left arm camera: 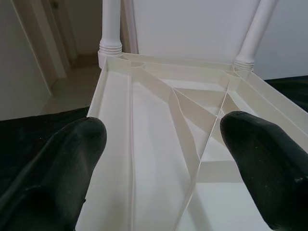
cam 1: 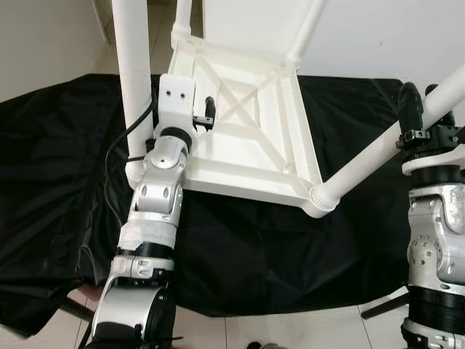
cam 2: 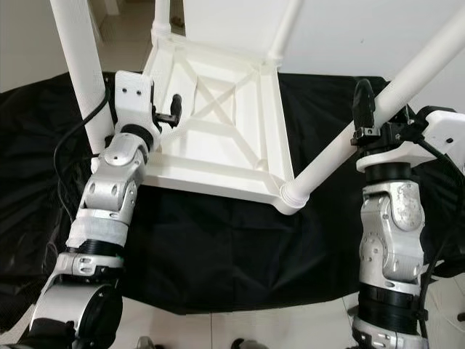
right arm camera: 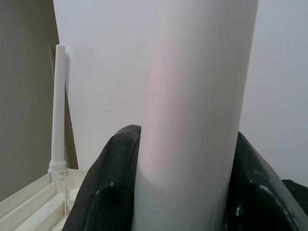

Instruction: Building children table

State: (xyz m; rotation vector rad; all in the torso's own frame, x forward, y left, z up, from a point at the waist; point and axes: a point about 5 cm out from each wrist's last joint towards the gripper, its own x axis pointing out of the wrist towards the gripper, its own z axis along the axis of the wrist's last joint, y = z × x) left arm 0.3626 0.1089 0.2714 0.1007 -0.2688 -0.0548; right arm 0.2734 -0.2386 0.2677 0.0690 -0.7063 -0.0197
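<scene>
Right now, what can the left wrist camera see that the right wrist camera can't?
The left wrist view looks between the open left gripper onto the ribbed underside of the white tabletop, with two far legs screwed into its corners and black cloth beside it. The right wrist view instead has the right gripper shut on a thick white leg, its black fingers on both sides, against a plain wall. Both share the white tabletop, a mere corner in the right wrist view, and at least one standing leg.

Table (cam 1: 247, 156) smooth white plastic (ribbed underside); cloth (cam 1: 58, 182) black, slightly shiny.
</scene>
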